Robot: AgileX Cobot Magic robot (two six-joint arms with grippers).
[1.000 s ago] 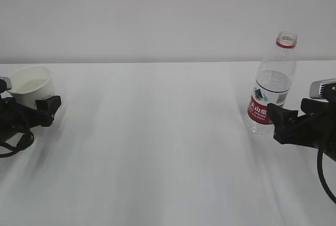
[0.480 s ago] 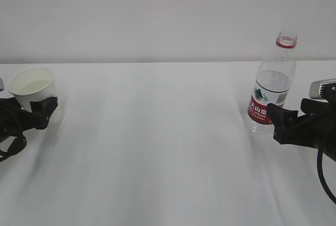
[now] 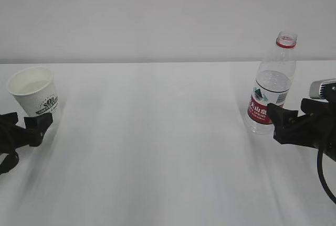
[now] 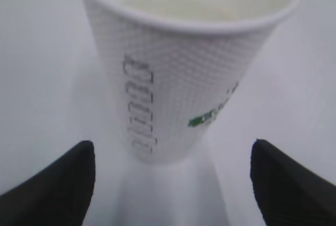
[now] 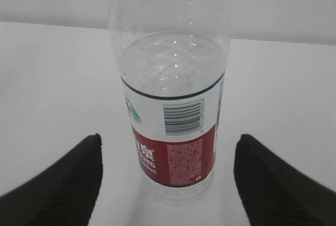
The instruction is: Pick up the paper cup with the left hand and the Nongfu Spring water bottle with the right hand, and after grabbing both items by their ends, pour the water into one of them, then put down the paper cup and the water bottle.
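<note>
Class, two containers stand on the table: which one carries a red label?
The Nongfu Spring water bottle, the tall clear one on the right. The paper cup on the left is short, white, with dark green print.

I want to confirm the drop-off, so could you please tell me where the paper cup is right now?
The paper cup stands upright on the table's far left in the exterior view, just beyond the open left gripper, which isn't touching it.

I've backed my left pincer (image 3: 32,128) away from the paper cup (image 3: 33,90): a second ago its fingers flanked the cup's lower wall, now they sit lower and nearer me, apart from it. The cup's green logo, hidden before, shows fully.
</note>
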